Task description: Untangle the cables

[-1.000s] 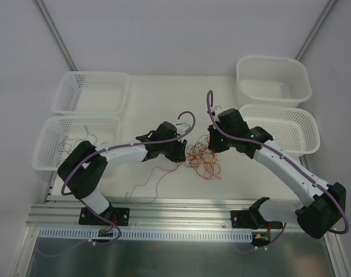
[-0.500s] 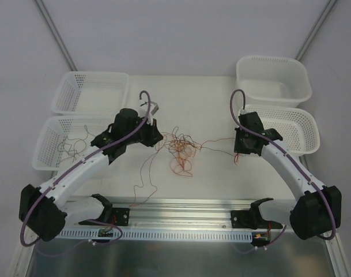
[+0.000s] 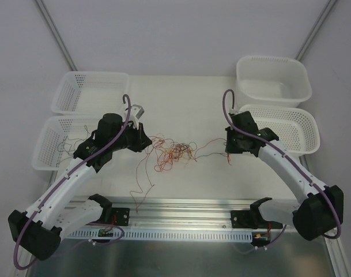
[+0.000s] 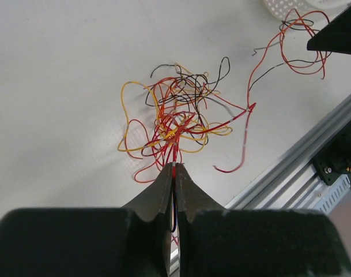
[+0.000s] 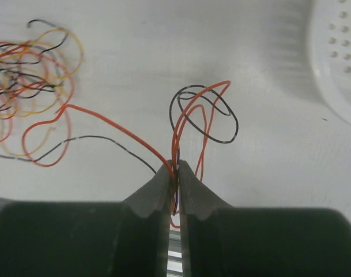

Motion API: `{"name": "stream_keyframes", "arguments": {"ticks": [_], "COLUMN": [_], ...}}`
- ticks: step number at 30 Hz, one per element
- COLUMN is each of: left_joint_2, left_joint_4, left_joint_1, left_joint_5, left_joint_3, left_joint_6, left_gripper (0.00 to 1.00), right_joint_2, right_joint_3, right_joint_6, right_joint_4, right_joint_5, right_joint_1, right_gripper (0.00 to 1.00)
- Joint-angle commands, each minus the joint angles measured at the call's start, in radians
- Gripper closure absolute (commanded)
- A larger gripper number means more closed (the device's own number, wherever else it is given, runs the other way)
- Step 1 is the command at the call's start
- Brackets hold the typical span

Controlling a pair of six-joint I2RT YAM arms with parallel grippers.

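Note:
The cables (image 3: 174,151) are a loose tangle of thin red, orange, black and pale yellow wires on the white table between my two arms. My left gripper (image 3: 145,142) is at the tangle's left edge. In the left wrist view it (image 4: 174,167) is shut on a red strand that leads into the knot (image 4: 178,118). My right gripper (image 3: 227,150) is to the tangle's right. In the right wrist view it (image 5: 175,168) pinches orange and black strands (image 5: 201,112) that loop above its tips, its jaws standing a hair apart.
Two white mesh baskets stand at the left, the far one (image 3: 90,91) and the near one (image 3: 51,151), which holds a few wires. At the right are a white tub (image 3: 273,78) and a mesh basket (image 3: 290,124). One strand (image 3: 142,184) trails toward the aluminium rail (image 3: 181,210).
Both arms have drawn apart from the middle, the left one far to the left. The left gripper has shut on a strand. The tangle is pulled wider and looser.

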Motion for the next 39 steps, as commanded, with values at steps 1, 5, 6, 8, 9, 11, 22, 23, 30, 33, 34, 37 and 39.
{"name": "stream_keyframes", "arguments": {"ticks": [1,5,6,8,9,11,22,23,30,33,34,37,39], "left_joint_2": [0.027,0.027,0.03,0.038,0.042,0.044,-0.014,-0.019,-0.042,-0.054,-0.057,-0.073,-0.082], "left_joint_4": [0.034,0.046,0.051,0.052,0.058,0.066,0.089,0.094,0.127,0.146,0.16,0.18,0.177], "left_joint_1": [-0.021,-0.021,-0.021,-0.023,-0.023,-0.023,-0.024,-0.024,-0.029,-0.029,-0.029,-0.03,-0.029], "left_joint_5": [0.089,0.074,0.077,0.101,0.109,0.127,0.15,0.152,0.167,0.161,0.16,0.157,0.143], "left_joint_3": [-0.019,-0.01,-0.007,-0.004,-0.007,-0.011,-0.074,-0.079,-0.102,-0.114,-0.117,-0.132,-0.142], "left_joint_6": [-0.031,-0.053,-0.06,-0.07,-0.079,-0.088,-0.152,-0.156,-0.188,-0.203,-0.206,-0.218,-0.215], "left_gripper": [1.0,1.0,1.0,1.0,1.0,1.0,1.0,1.0,1.0,1.0,1.0,1.0,1.0], "right_joint_2": [0.036,0.092,0.097,0.109,0.114,0.135,0.322,0.333,0.451,0.479,0.493,0.505,0.494], "right_joint_3": [0.086,0.121,0.127,0.146,0.152,0.169,0.129,0.121,0.103,0.089,0.081,0.046,0.022], "right_joint_6": [-0.006,0.019,0.008,0.0,-0.015,-0.029,-0.023,-0.014,0.037,0.061,0.071,0.091,0.083], "right_joint_4": [0.051,0.075,0.086,0.135,0.156,0.216,0.632,0.678,0.834,0.883,0.902,0.957,0.957], "right_joint_5": [-0.032,-0.039,-0.045,-0.064,-0.108,-0.145,-0.475,-0.498,-0.622,-0.651,-0.664,-0.687,-0.667], "right_joint_1": [0.093,0.176,0.195,0.25,0.265,0.31,0.376,0.377,0.39,0.397,0.399,0.4,0.399], "right_gripper": [0.89,0.63,0.44,0.27,0.23,0.17,0.1,0.11,0.15,0.19,0.2,0.3,0.43]}}
